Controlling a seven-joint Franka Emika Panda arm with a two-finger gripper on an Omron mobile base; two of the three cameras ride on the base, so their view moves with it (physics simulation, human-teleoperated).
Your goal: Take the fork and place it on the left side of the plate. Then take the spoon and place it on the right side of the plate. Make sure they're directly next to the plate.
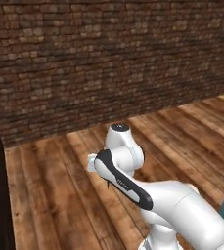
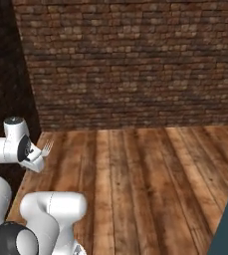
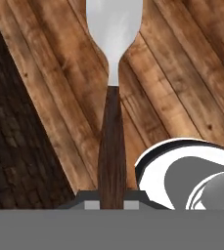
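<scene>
Fork sits clamped by its dark brown handle between the closed jaws of the gripper, silver head pointing away over the wooden floor. From the right base view its tines jut beside the brick wall.

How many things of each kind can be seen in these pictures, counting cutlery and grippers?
Forks: 1, the fork, brown handle, silver head
Grippers: 1, the gripper, shut on the fork's handle
Total: 2
</scene>
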